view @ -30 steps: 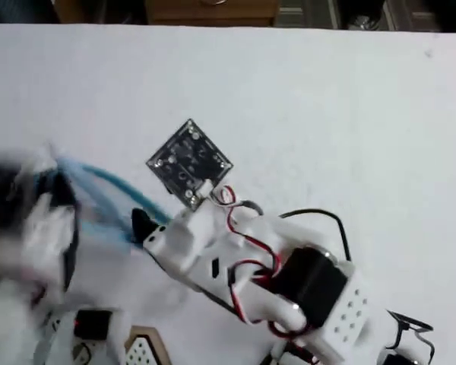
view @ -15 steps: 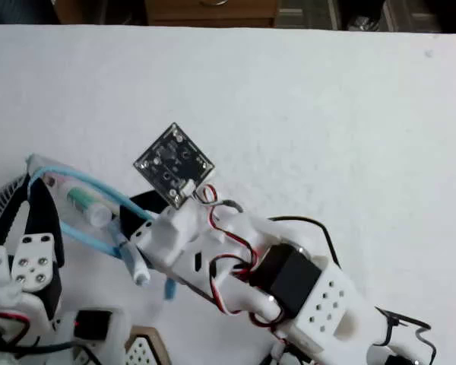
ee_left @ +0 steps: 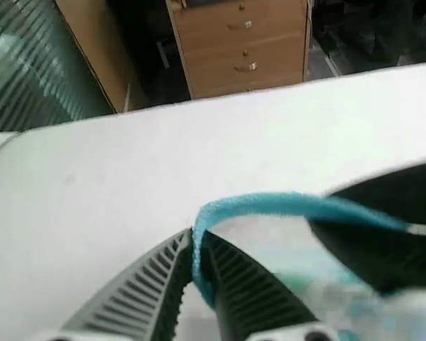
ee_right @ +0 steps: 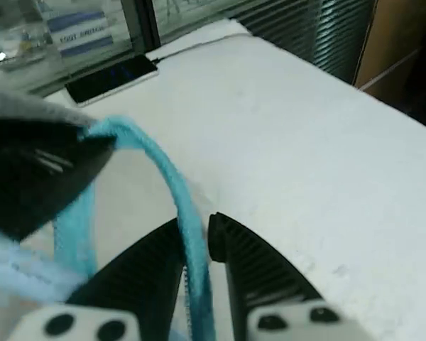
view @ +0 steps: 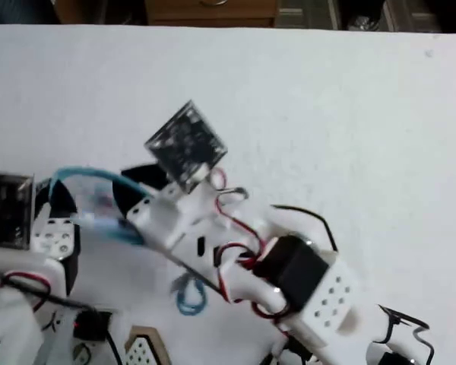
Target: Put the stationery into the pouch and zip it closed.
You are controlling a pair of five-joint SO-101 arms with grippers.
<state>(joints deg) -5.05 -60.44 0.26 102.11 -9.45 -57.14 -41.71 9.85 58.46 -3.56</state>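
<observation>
Because the pouch [view: 87, 173] must be open-mouthed for loading, its blue rim [ee_left: 284, 204] is gripped at two spots. At the near left of the surface [view: 327, 99], one end of the rim is clenched in the left hand [ee_left: 196, 245]. Just to the right, another stretch is pinched in the right hand [ee_right: 195, 224], so the rim is arched up between them. Whether stationery lies inside cannot be told, and the zip is judged not yet closed.
</observation>
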